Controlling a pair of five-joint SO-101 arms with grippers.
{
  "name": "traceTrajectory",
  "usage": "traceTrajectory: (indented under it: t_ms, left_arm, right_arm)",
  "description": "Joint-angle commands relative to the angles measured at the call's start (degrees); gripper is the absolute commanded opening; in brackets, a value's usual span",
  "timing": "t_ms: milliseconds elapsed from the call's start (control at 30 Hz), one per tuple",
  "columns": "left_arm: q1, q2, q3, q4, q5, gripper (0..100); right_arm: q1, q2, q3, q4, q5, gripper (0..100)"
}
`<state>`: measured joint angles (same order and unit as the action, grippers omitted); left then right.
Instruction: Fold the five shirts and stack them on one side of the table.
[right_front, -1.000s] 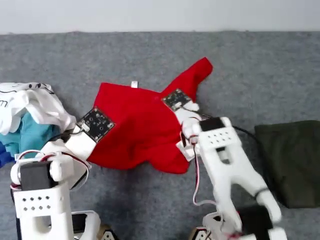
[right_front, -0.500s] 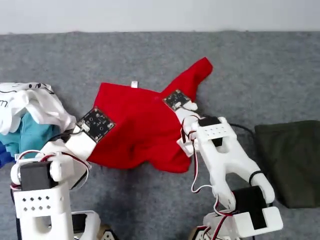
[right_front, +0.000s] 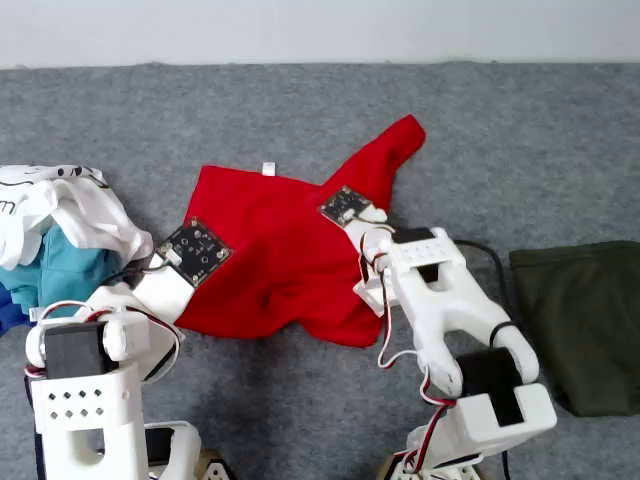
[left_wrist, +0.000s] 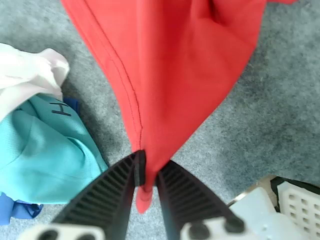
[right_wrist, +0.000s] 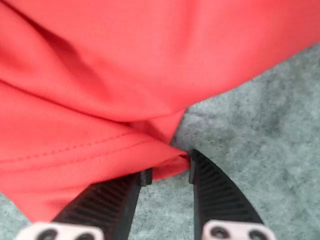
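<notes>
grey felt table (right_front: 300, 110): red shirt (right_front: 280, 250) in middle, dark green shirt (right_front: 585, 320) far right, white/teal pile (right_front: 50, 240) left

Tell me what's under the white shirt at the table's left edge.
A teal shirt lies under the white shirt, with a bit of blue cloth poking out below that. Anything else beneath them is covered.
</notes>
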<state>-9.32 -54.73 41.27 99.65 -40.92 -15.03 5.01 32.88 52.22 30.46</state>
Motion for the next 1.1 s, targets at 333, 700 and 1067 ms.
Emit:
traceTrajectory:
  t_ms: [333,700,1067]
  left_arm:
    - [-0.09,-0.70,1.10,0.70,-0.35,1]
    - [-0.09,-0.70,1.10,0.70,-0.35,1]
    - [-0.09,-0.70,0.75,0.70,-0.35,1]
  right_arm:
    - [3.03,2.07,-13.19,16.57,-0.97,1.1]
    - [10.68,-8.57,-40.88,44.35,-1.14,1.0]
    - [17.71,-17.10,-63.47,50.86,-1.05,1.0]
